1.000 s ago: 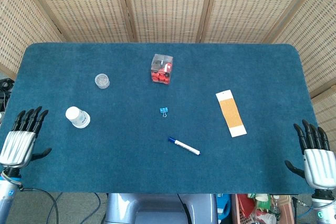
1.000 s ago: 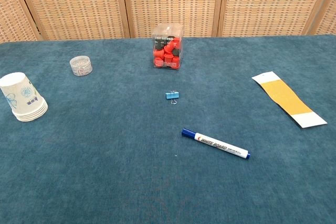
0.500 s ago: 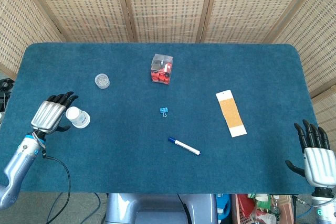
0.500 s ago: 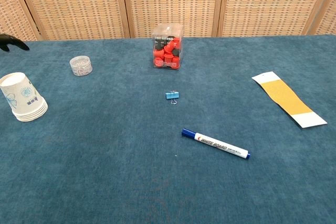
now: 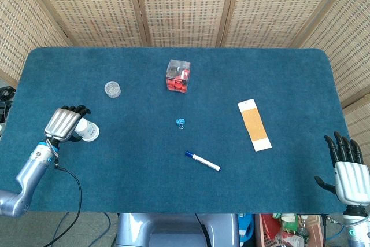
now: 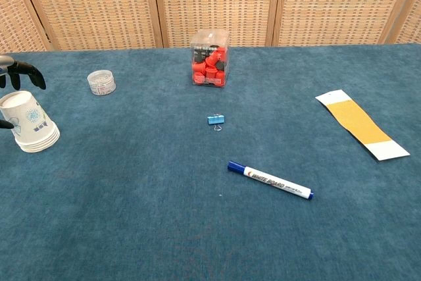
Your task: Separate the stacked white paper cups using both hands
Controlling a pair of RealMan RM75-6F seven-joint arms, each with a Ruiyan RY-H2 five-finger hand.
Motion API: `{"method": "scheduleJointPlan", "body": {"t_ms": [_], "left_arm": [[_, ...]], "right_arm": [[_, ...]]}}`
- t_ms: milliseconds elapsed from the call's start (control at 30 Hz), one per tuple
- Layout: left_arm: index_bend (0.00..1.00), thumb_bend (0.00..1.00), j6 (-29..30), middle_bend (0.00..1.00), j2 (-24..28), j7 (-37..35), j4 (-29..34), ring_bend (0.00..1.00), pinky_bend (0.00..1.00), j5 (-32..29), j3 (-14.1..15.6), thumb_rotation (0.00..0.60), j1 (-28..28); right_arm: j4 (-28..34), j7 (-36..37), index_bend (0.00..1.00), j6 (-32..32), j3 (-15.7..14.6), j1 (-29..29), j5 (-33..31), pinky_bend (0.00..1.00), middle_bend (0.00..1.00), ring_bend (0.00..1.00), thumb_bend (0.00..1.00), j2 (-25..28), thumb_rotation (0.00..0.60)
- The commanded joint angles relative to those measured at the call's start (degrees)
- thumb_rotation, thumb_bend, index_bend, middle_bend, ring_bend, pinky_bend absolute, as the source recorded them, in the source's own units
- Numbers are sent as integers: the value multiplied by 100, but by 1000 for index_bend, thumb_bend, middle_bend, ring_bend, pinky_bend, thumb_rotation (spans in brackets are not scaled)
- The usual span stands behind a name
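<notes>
The stack of white paper cups (image 5: 88, 130) stands upside down on the blue table at the left; the chest view shows the stack of cups (image 6: 29, 123) with a blue print and several rims at its base. My left hand (image 5: 65, 122) is at the stack's left side, with its dark fingers (image 6: 24, 72) curved around the far side and its thumb by the near side. It is open and does not grip the stack. My right hand (image 5: 348, 172) is held open above the table's near right corner, far from the cups, and shows only in the head view.
A clear box of red pieces (image 5: 178, 76) and a small clear jar (image 5: 113, 89) sit further back. A blue binder clip (image 5: 181, 122), a whiteboard marker (image 5: 202, 161) and a white and orange strip (image 5: 254, 125) lie mid-table. Wicker screens stand behind.
My left hand has moved from the table's near left edge up to the cup stack, its fingers now reaching around the far side. The right hand has not moved.
</notes>
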State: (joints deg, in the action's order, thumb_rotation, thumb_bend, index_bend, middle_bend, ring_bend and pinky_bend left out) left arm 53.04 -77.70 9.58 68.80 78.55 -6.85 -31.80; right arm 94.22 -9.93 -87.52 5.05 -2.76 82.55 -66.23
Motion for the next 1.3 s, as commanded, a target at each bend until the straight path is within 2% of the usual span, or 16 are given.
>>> {"method": "scheduleJointPlan", "body": {"t_ms": [33, 300, 500, 567, 600, 633, 767, 967, 1033, 1100, 1300], "left_arm": [[363, 57, 14, 346, -36, -29, -47, 426, 420, -5, 12, 600, -7], [471, 116, 129, 431, -164, -155, -269, 524, 498, -56, 26, 600, 9], [476, 123, 380, 434, -56, -533, -159, 526, 499, -62, -45, 600, 75], [477, 124, 585, 434, 47, -1012, 41, 526, 500, -35, -142, 600, 140], [478, 124, 870, 434, 145, -1852, 432, 526, 500, -81, -372, 600, 248], [481, 124, 1056, 435, 265, -2600, 686, 526, 500, 12, -472, 600, 322], [485, 123, 1331, 436, 326, -4134, 993, 526, 500, 216, -598, 600, 403], [485, 125, 1217, 441, 253, -5157, 1199, 526, 499, 217, -627, 600, 366], [485, 124, 966, 445, 174, -5871, 1411, 526, 500, 79, -677, 600, 299], [485, 124, 751, 445, 119, -6291, 1511, 526, 500, -1, -707, 600, 221], [485, 125, 101, 445, -237, -6946, 1502, 526, 499, -114, -778, 600, -174]], "right_arm": [[0, 7, 0, 16, 2, -4, -10, 0, 0, 0, 0, 2, 600], [9, 72, 0, 77, 19, -12, -63, 0, 0, 0, 0, 30, 600], [19, 97, 0, 123, 14, -18, -77, 0, 0, 0, 0, 41, 600], [21, 99, 0, 122, 12, -18, -68, 0, 0, 0, 0, 41, 600], [17, 99, 0, 115, 10, -22, -45, 0, 0, 0, 0, 35, 600], [4, 94, 0, 104, 7, -25, -17, 0, 0, 0, 0, 26, 600], [-69, 158, 0, 55, 10, -39, 85, 0, 0, 0, 0, -2, 600], [-278, 360, 0, 19, -12, -93, 310, 0, 0, 0, 0, -73, 600], [-692, 688, 2, -29, -48, -190, 623, 0, 0, 0, 0, -244, 600], [-1077, 978, 20, -90, -69, -256, 826, 0, 0, 0, 0, -396, 600], [-2013, 1611, 143, -501, -20, -540, 1488, 0, 0, 0, 0, -699, 600]]}}
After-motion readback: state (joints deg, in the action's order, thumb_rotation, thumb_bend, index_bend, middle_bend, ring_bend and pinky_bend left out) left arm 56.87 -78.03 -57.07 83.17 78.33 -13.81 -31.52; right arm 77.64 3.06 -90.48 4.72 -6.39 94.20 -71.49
